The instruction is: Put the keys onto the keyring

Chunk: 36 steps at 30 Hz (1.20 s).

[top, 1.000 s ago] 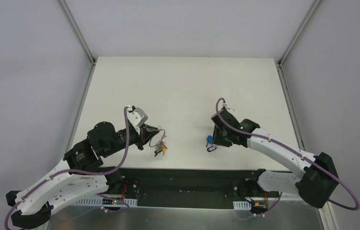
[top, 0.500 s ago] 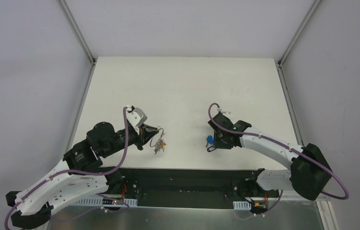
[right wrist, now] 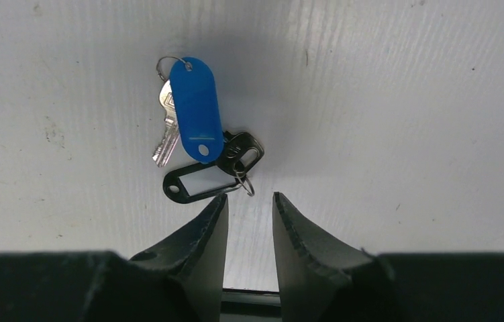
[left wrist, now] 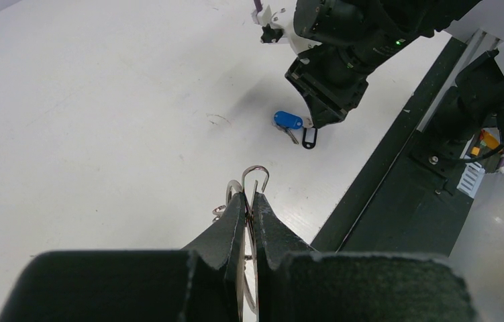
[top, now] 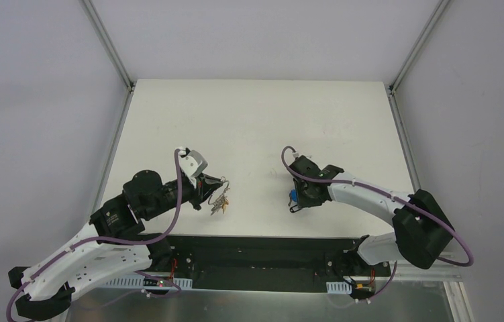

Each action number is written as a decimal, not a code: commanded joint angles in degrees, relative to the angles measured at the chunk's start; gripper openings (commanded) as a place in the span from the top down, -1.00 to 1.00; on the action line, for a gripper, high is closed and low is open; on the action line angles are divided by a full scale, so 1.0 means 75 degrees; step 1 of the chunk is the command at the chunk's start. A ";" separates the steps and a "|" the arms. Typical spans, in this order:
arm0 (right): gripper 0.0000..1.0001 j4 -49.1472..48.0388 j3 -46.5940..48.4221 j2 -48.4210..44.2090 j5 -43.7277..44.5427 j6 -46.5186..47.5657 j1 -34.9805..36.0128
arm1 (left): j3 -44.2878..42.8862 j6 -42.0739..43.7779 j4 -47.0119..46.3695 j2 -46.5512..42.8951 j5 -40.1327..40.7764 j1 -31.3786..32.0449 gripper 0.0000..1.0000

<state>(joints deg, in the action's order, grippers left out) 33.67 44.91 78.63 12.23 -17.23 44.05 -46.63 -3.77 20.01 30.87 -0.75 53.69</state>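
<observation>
Two keys lie together on the white table: a silver key with a blue plastic tag (right wrist: 195,107) and a black-headed key (right wrist: 241,151) with a black tag (right wrist: 194,183). They also show in the top view (top: 293,198) and the left wrist view (left wrist: 289,122). My right gripper (right wrist: 249,200) is open and empty, its tips just short of the black tag; in the top view the right gripper (top: 298,200) is over them. My left gripper (left wrist: 249,198) is shut on the silver keyring (left wrist: 254,176), held above the table, with coloured keys (top: 221,205) hanging from it.
The black rail (top: 262,245) runs along the table's near edge, close in front of both grippers. The right arm (left wrist: 343,47) shows at the top of the left wrist view.
My right arm has swung left, its wrist turning over the blue and black keys. The keyring's hanging keys have shifted slightly left. The left arm has hardly moved.
</observation>
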 commanded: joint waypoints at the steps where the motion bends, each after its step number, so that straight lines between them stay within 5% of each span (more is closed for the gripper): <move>1: 0.36 -0.0115 0.0327 0.0174 -0.0269 0.0409 -0.0033 | -0.0069 -0.0072 -0.0301 0.0006 0.0194 0.0048 1.00; 13: 0.51 -0.0121 0.0350 0.0346 -0.0473 0.0351 -0.0194 | -0.0096 -0.0045 -0.0289 0.0020 0.0216 0.0043 1.00; 28: 1.00 -0.0263 0.0336 0.0643 -0.0951 0.0353 -0.0541 | -0.0144 -0.0027 -0.0264 0.0044 0.0181 0.0049 1.00; 36: 1.00 0.0507 0.0667 -0.0336 -0.1405 0.0234 -0.0475 | -0.0152 -0.0077 -0.0242 -0.0084 0.0114 0.0048 1.00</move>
<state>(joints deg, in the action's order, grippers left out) 32.51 46.09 82.04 5.04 -14.94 40.32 -46.63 -3.77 20.03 31.11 0.27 53.69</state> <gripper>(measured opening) 0.006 0.011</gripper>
